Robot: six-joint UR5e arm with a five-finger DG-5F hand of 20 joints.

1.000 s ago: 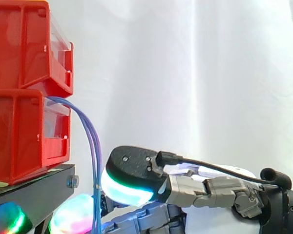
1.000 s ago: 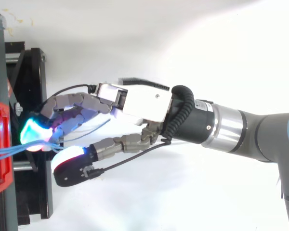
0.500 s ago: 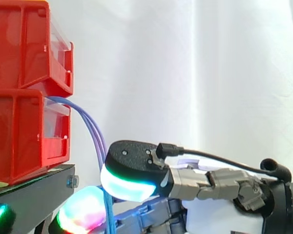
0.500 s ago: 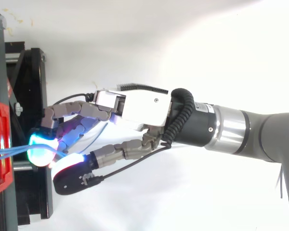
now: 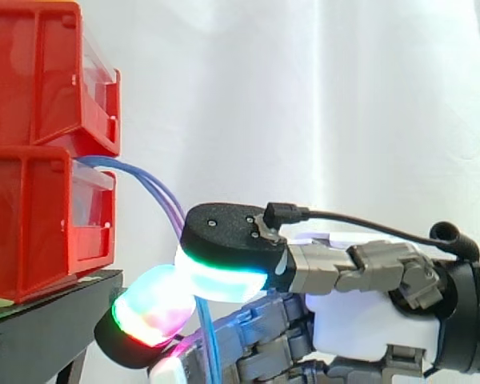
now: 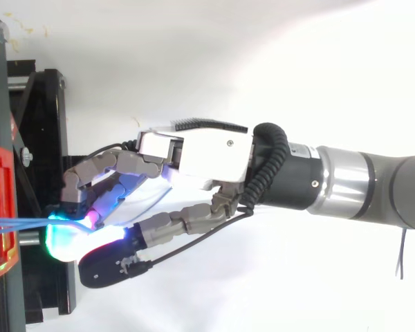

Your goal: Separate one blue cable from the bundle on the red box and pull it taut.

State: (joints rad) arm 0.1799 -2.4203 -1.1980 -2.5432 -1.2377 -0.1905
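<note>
The robot hand (image 6: 207,152) is pinching blue cables (image 5: 148,180) by the red box (image 5: 32,224), seemingly catching several, so pulling risks dragging the bundle.

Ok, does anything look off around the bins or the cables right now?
Nothing spilled or damaged. One oddity: the blue cables leave the lower red bin bunched, several strands running together into the pinch of the hand, none apart yet.

Folded white curtain (image 5: 344,96) behind; black stand (image 5: 48,318) on white surface (image 6: 263,55).
</note>
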